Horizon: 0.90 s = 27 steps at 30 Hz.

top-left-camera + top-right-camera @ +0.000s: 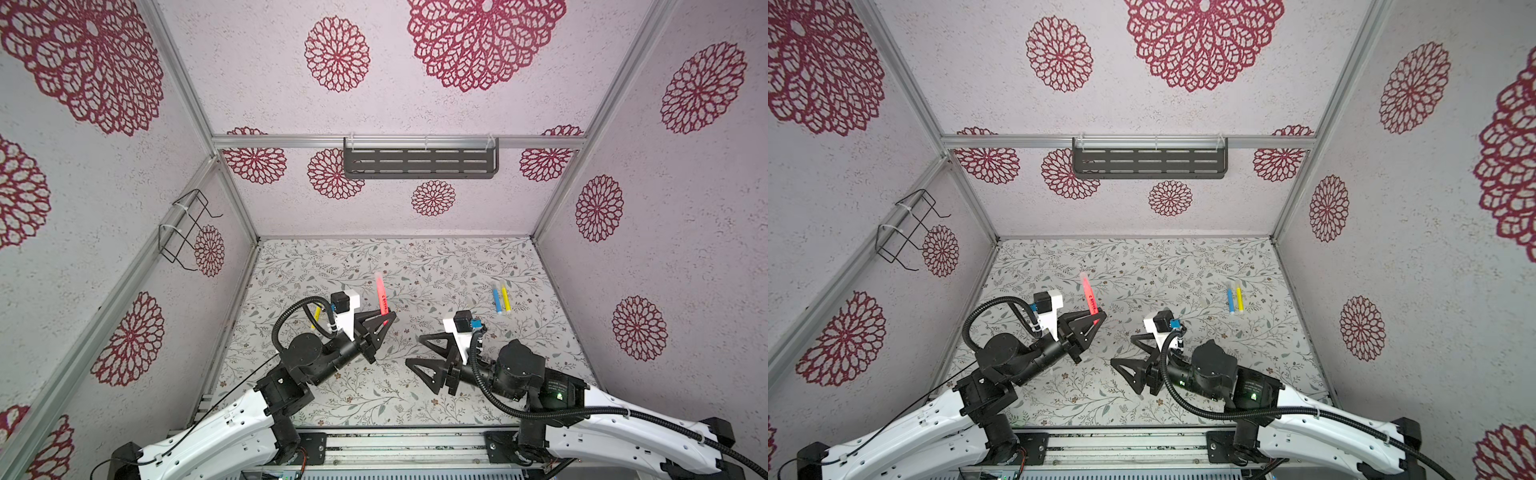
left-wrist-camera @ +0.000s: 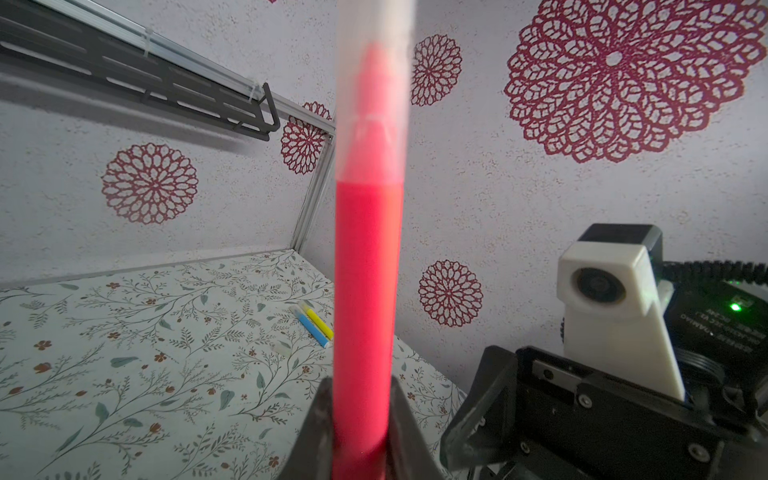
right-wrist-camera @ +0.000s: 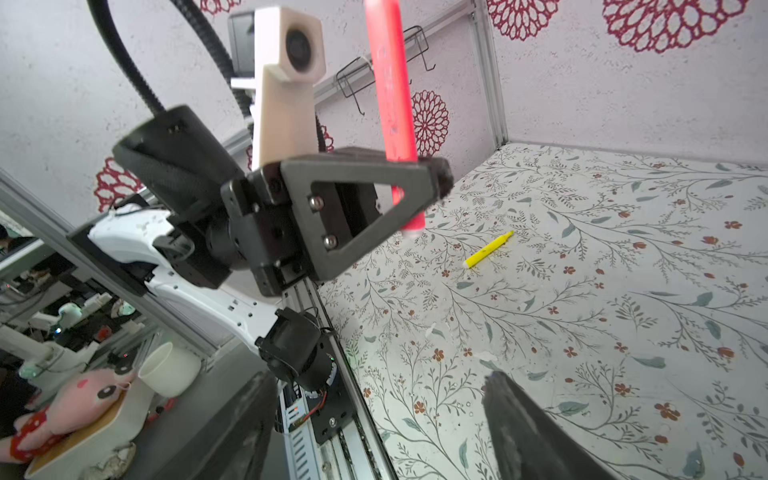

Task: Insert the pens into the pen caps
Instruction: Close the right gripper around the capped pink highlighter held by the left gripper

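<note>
My left gripper [image 1: 388, 319] [image 1: 1099, 316] [image 2: 361, 415] is shut on a red-pink pen [image 1: 381, 297] [image 1: 1089, 296] [image 2: 365, 270] [image 3: 392, 104], held upright above the table. A translucent cap [image 1: 378, 277] [image 2: 374, 83] sits over the pen's upper end. My right gripper [image 1: 415, 351] [image 1: 1123, 350] [image 3: 382, 432] stands open and empty just to the right of it, jaws wide apart. A blue pen [image 1: 496, 300] [image 1: 1230, 300] [image 2: 312, 328] and a yellow pen [image 1: 505, 299] [image 1: 1239, 299] [image 2: 318, 320] lie side by side at the right. Another yellow pen [image 1: 317, 312] [image 3: 488, 249] lies by the left arm.
A small clear cap [image 2: 282, 347] lies on the floral table [image 1: 415, 257] near the blue pen. A dark slotted shelf [image 1: 419, 160] hangs on the back wall and a wire rack [image 1: 187, 226] on the left wall. Walls close in three sides.
</note>
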Available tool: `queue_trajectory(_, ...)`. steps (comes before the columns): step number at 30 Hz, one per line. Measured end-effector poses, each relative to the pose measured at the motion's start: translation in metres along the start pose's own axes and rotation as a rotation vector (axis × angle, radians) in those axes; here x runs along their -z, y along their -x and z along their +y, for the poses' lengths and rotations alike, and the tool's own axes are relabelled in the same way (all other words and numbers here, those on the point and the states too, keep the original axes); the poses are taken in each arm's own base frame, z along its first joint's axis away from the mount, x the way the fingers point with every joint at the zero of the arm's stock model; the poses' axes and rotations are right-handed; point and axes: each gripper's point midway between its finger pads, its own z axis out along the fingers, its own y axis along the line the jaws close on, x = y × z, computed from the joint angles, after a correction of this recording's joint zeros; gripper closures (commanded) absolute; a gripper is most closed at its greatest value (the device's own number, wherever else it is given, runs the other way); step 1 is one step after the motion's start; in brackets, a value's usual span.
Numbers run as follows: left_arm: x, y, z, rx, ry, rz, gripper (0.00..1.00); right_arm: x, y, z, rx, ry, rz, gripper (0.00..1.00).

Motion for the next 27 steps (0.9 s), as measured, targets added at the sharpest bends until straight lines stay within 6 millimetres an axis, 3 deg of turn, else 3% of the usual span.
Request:
queue_trajectory(5, -0.002, -0.011, 0.003, 0.021, 0.005, 0.024, 1.00, -0.012, 0.024, 0.007, 0.054, -0.012, -0.011, 0.35)
queue_trajectory(15, -0.002, -0.020, -0.006, 0.037, -0.018, 0.033, 1.00, -0.022, 0.066, -0.007, 0.126, -0.084, -0.045, 0.42)
queue_trajectory(27, -0.007, -0.031, -0.013, 0.042, -0.033, 0.058, 1.00, -0.050, 0.054, -0.018, 0.126, -0.064, 0.041, 0.56)
